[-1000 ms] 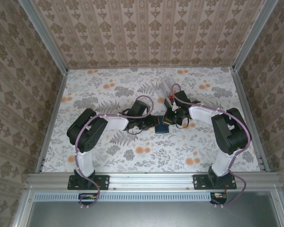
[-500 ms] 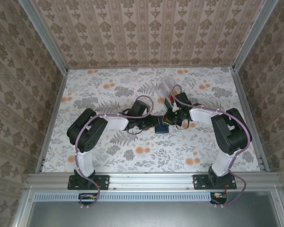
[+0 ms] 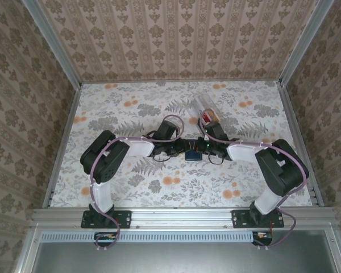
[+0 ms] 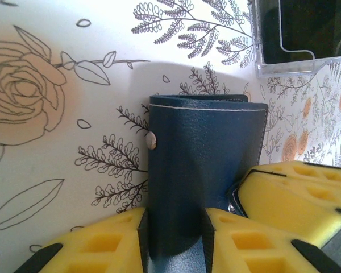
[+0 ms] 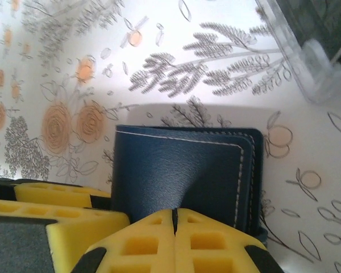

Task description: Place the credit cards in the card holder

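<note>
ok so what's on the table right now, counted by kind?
wallet: 1
clear box: 1
grippers: 2 (left gripper, right gripper)
cards: red shows inside the clear box, too small to count
total: 4, cards aside

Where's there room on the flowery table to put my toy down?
The far left corner of the table, between the left wall and the clear box, is bare. So is the near strip between the arm bases. The middle is crowded: left hand and right hand meet at the card holder.
</note>
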### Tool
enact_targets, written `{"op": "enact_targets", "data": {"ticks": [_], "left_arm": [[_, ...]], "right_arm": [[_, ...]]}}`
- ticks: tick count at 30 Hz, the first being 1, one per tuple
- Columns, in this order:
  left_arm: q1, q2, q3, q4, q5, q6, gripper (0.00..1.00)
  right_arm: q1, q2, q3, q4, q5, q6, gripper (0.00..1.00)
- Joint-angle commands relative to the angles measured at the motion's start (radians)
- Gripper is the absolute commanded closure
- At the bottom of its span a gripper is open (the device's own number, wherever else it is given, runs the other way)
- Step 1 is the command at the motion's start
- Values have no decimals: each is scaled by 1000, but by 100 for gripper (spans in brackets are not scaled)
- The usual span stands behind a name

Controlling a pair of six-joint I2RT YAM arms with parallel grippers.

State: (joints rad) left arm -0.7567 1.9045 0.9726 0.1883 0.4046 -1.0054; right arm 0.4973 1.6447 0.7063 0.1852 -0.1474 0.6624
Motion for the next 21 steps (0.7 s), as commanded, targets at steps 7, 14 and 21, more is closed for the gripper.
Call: {"op": "enact_targets", "data": {"ticks": [7, 14, 21], "left_arm": [[-10, 25, -24, 7, 24, -58, 71], [-13, 36, -43, 62, 33, -104, 72], [-20, 29, -57, 75, 14, -111, 73]], "right_arm": [[185, 69, -208, 119, 217, -109, 100], [299, 86, -279, 145, 415, -141, 100], [309, 80, -282, 112, 421, -124, 100]]}}
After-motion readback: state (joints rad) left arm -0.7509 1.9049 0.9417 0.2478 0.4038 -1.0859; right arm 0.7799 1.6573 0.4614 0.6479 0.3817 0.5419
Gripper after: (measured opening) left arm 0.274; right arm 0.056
